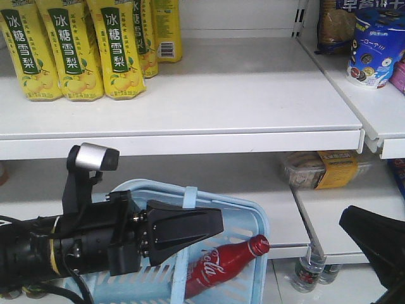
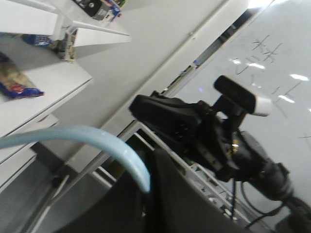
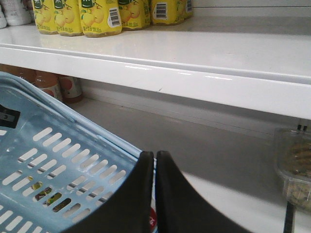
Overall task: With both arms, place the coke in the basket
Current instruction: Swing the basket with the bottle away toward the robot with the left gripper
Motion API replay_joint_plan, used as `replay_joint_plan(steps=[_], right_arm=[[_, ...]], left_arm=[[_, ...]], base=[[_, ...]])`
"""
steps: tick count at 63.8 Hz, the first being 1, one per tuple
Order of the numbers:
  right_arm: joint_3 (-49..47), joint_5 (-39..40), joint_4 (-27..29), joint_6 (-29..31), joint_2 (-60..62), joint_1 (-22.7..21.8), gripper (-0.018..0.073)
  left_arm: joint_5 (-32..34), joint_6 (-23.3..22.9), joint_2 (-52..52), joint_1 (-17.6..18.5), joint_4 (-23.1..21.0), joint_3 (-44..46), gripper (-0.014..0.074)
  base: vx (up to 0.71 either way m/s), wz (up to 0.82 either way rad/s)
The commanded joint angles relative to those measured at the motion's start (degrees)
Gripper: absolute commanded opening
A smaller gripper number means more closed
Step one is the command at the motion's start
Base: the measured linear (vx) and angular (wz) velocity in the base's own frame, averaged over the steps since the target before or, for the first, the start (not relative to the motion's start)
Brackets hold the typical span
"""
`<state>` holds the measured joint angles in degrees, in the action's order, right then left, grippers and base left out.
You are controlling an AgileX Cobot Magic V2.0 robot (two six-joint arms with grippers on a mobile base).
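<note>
The light blue basket [image 1: 253, 215] hangs in front of the lower shelf. The red coke [image 1: 212, 269] lies tilted inside it, its cap poking over the right rim. My left gripper [image 1: 218, 228], on the arm with the silver-capped module, reaches over the basket. In the left wrist view this gripper [image 2: 149, 187] is shut on the basket's blue handle [image 2: 97, 136]. My right gripper [image 1: 345, 218] sits to the right, apart from the basket. Its jaws [image 3: 154, 154] stand shut. Through the thin gap between them show the basket [image 3: 73, 160] corner and a sliver of coke [image 3: 153, 221].
Yellow pear-drink bottles [image 1: 76, 50] line the upper shelf, whose front edge [image 1: 190, 139] overhangs the basket. A snack cup [image 1: 373, 50] stands on the right shelf. A clear food box [image 1: 319, 170] sits on the lower shelf. Bottles [image 1: 310, 272] stand below it.
</note>
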<state>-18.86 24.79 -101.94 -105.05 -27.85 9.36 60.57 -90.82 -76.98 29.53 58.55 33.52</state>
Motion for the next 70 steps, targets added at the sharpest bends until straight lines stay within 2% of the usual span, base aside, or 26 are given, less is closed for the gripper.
replay_joint_plan(steps=[1,9,15,21,27,36,43,50,57,70], right_arm=[[-1.6,-1.4,-0.9,0.0,-0.2,-0.2,-0.0005],[-1.6,-1.4,-0.9,0.0,-0.2,-0.2,-0.0005],[-1.6,-1.4,-0.9,0.0,-0.2,-0.2,-0.0005],[-1.6,-1.4,-0.9,0.0,-0.2,-0.2,-0.0005],[-1.6,-1.4,-0.9,0.0,-0.2,-0.2,-0.0005],[-1.6,-1.4,-0.9,0.0,-0.2,-0.2,-0.0005],[-1.6,-1.4,-0.9,0.0,-0.2,-0.2,-0.0005],[-1.6,-1.4,-0.9,0.0,-0.2,-0.2,-0.0005],[-1.6,-1.4,-0.9,0.0,-0.2,-0.2,-0.0005],[-1.6,-1.4,-0.9,0.0,-0.2,-0.2,-0.0005]], left_arm=[[-0.9,1.9,2.0,-0.3,-2.3,1.7,-0.0006],[-5.9,1.8,2.2,-0.2,-0.9,1.5,-0.0006],[-8.4,1.7,3.2,-0.1,-2.4,-0.1,-0.0006],[-12.1,2.7,5.0,-0.1,-5.7,-2.9,-0.0006],[-16.9,5.7,8.0,-0.1,-10.1,-5.8,-0.0006],[-19.6,12.1,14.2,-0.1,-15.5,-11.0,-0.0006],[-21.5,21.2,19.2,-0.1,-19.0,-14.5,-0.0006],[-23.7,28.8,25.0,-0.1,-25.0,-18.2,-0.0006],[-26.0,33.6,30.4,-0.1,-32.0,-22.0,-0.0006],[-32.9,41.1,39.5,-0.1,-40.6,-27.0,-0.0006]], base=[[0.00,0.00],[0.00,0.00],[0.00,0.00],[0.00,0.00],[0.00,0.00],[0.00,0.00],[0.00,0.00],[0.00,0.00],[0.00,0.00],[0.00,0.00]])
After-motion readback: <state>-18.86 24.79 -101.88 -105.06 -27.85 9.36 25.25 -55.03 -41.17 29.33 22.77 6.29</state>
